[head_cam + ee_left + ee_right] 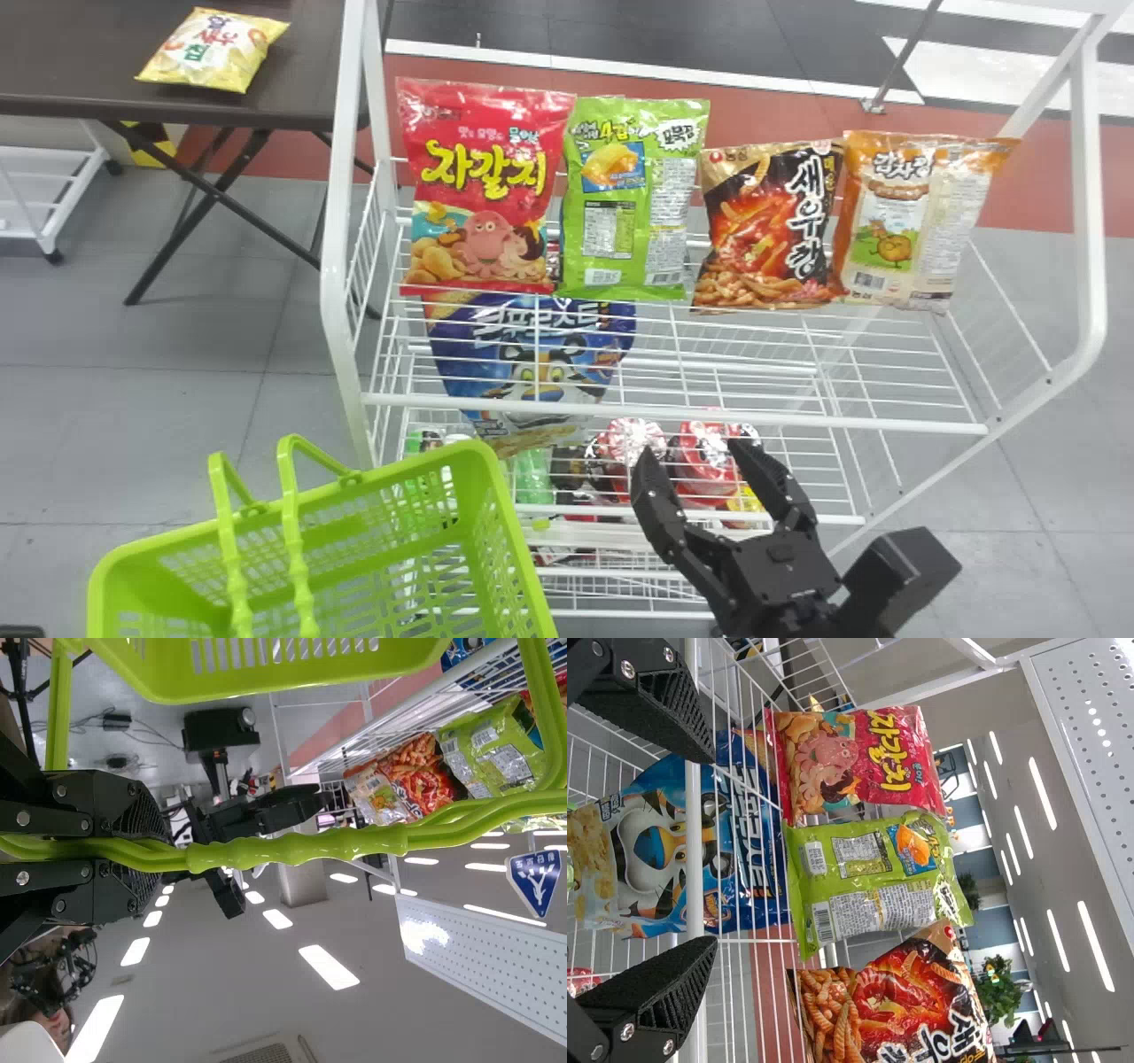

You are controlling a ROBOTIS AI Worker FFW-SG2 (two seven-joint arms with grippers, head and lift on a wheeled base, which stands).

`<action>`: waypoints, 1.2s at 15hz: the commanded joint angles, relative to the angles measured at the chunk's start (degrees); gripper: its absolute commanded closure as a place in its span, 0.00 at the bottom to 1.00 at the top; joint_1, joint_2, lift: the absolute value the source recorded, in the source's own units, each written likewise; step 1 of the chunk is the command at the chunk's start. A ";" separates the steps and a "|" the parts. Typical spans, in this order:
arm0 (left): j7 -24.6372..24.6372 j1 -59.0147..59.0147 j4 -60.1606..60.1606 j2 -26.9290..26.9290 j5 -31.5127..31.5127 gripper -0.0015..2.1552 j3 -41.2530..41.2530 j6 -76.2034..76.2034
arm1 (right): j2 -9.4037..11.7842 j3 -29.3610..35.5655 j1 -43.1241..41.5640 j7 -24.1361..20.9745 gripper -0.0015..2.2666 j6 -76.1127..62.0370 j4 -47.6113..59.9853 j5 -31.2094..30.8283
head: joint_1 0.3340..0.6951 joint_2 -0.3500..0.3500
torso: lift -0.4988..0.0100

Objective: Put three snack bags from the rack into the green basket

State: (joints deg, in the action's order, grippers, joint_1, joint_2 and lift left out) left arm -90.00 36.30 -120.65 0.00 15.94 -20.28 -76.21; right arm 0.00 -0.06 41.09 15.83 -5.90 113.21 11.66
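Head view, bags on rack: red bag [485,186] at 11 o'clock, green bag [631,195] near 12, black-orange bag [771,226] and tan bag [912,221] around 2.
Head view, green basket [509,523]: between 7 and 8 o'clock.
Head view, right end effector [693,452]: between 4 and 5 o'clock, before the rack [620,412].
Left wrist view, left end effector [151,855]: clamped on the basket handles [301,846].
Right wrist view, right end effector: fingers apart, gripping nothing.
Progress: apparently none of three delivered; all three likely remain.
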 commanded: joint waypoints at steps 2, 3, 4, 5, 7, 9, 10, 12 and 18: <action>-0.57 0.00 -0.02 -0.15 -0.04 1.00 -0.02 -0.56 | -0.05 -0.38 -0.05 -0.01 0.04 -0.29 0.35 -0.06 | 1.00 0.31 | 0.98; -0.57 0.00 -0.02 -0.15 0.05 1.00 -0.02 -1.09 | -0.05 -0.47 -0.05 -0.01 0.04 -0.29 0.35 -0.14 | 1.00 0.32 | 0.98; -0.57 0.00 -0.11 -0.15 0.05 1.00 -0.02 -1.09 | -0.05 -0.55 -0.05 -0.01 0.04 -0.29 0.26 -0.23 | 1.00 0.32 | 0.98; -0.57 0.00 -0.02 -0.15 0.05 1.00 -0.02 -1.09 | -0.05 -0.64 -0.05 -0.01 0.04 -0.29 0.26 -0.23 | 1.00 0.32 | 0.98; -0.57 0.00 -0.02 -0.15 0.05 1.00 -0.02 -1.27 | -0.05 -0.64 -0.05 -0.09 0.04 -0.46 0.35 -0.23 | 1.00 0.33 | 0.98; -0.57 0.00 -0.02 -0.15 0.14 1.00 -0.11 -1.09 | -0.05 -0.99 -0.13 -0.09 0.04 -0.46 0.35 -0.32 | 1.00 0.33 | 0.98; -0.57 0.00 -0.02 -0.15 0.14 1.00 -0.02 -1.27 | -0.05 -1.17 -0.49 -0.18 0.04 -0.46 0.35 -0.58 | 1.00 0.33 | 0.98; -0.57 -0.18 -0.02 -0.15 0.14 1.00 0.16 -1.27 | -0.05 -3.02 -3.30 -2.12 0.04 0.77 0.00 -3.40 | 1.00 0.34 | 0.98; -0.57 0.08 -0.73 -0.15 0.23 1.00 -0.55 -1.62 | -0.05 -11.01 -20.70 -7.83 0.04 9.91 -7.30 -5.77 | 1.00 0.50 | 0.98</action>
State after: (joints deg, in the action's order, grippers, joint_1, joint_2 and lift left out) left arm -90.00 36.14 -120.99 0.00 16.09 -20.46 -77.68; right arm 0.00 -8.96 25.39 8.82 2.36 108.82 5.99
